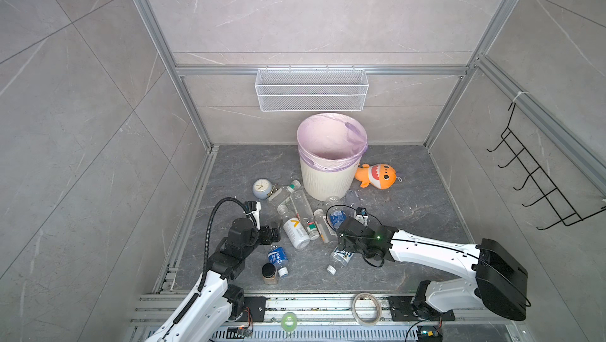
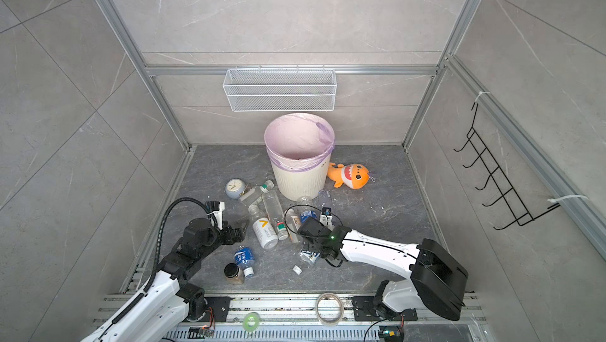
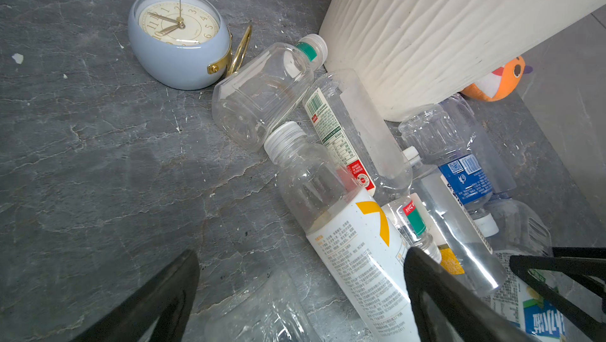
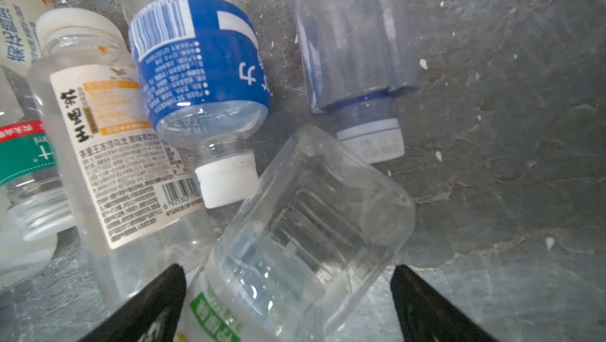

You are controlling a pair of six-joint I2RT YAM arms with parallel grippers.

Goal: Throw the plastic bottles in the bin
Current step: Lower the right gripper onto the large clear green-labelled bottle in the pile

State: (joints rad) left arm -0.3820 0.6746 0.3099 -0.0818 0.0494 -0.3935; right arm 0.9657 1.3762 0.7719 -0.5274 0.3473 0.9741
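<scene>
Right wrist view: the right gripper (image 4: 288,268) stands wide, straddling a clear green-labelled bottle (image 4: 295,242) on the floor (image 4: 508,127), apparently placed to close on it. The left gripper (image 3: 303,253), likewise wide and empty, hangs beside the other bottles (image 1: 296,230), which lie heaped before the bin (image 1: 323,183).

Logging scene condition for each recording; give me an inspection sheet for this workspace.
Surface: dark stone-look floor, white flecks.
Job's things: plastic bottles lying heaped before the upright bin; none seen inside.
Clutter: clock, plush shark, black-lidded jar, tape rolls on front rail.
End effectors: left end effector open, holding nothing; right end effector open, straddling a green-label bottle.
Cables: black conduit arched high; thin cable looped above bottles.
Surroundings: mesh basket hung behind bin; hook rack at right; tiled walls.
</scene>
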